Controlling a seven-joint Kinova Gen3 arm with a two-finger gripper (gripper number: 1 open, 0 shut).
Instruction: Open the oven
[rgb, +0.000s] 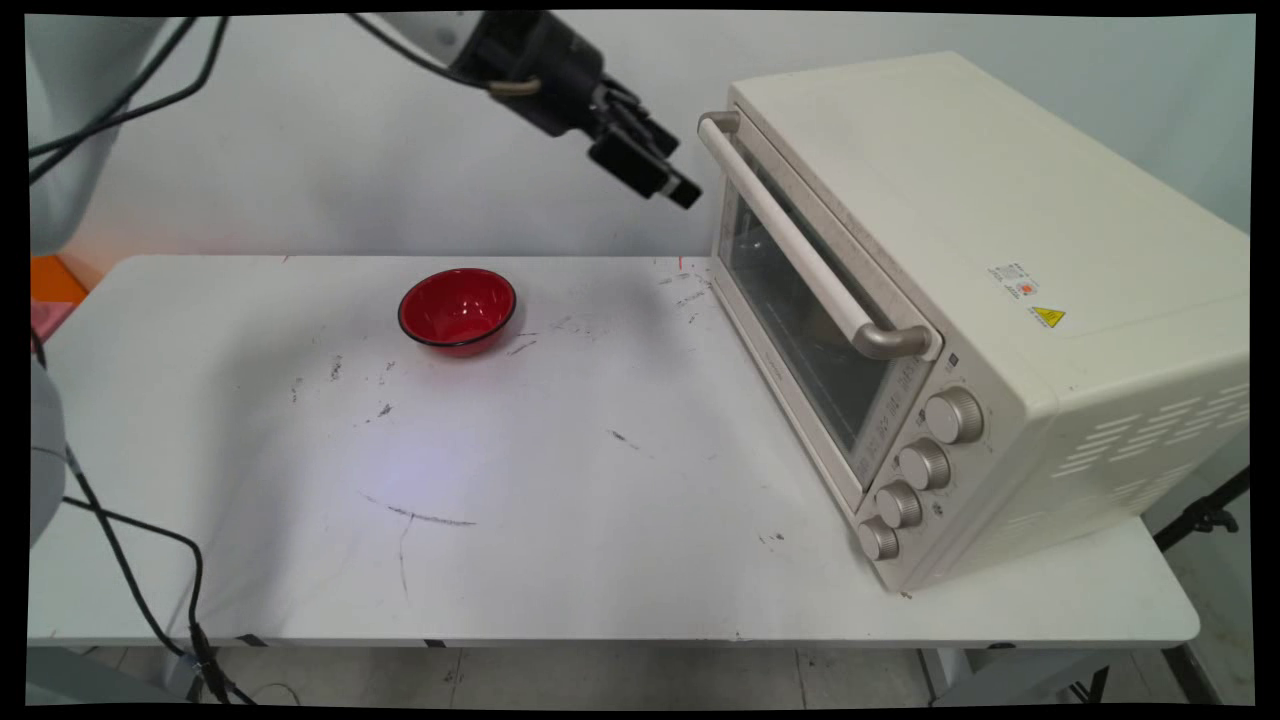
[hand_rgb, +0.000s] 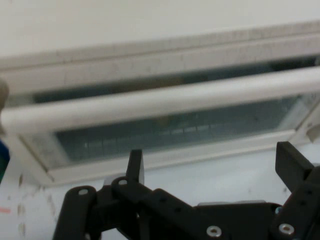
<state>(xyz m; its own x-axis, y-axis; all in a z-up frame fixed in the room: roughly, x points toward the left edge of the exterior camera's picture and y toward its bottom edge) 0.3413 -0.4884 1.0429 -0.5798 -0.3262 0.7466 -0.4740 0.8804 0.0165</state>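
Currently the tool (rgb: 668, 178) hangs in the air with its two fingers (hand_rgb: 135, 165) spread apart and nothing between them. It points toward the toaster oven (rgb: 960, 300) and sits near the far end of the oven's door handle (rgb: 790, 235), not touching it. In the hand view the handle (hand_rgb: 165, 100) runs across in front of the glass door (hand_rgb: 170, 130), which is shut. A red bowl (rgb: 457, 309) stands on the white tabletop (rgb: 560, 480), well apart from the tool and left of the oven. Four knobs (rgb: 920, 465) line the oven's front panel.
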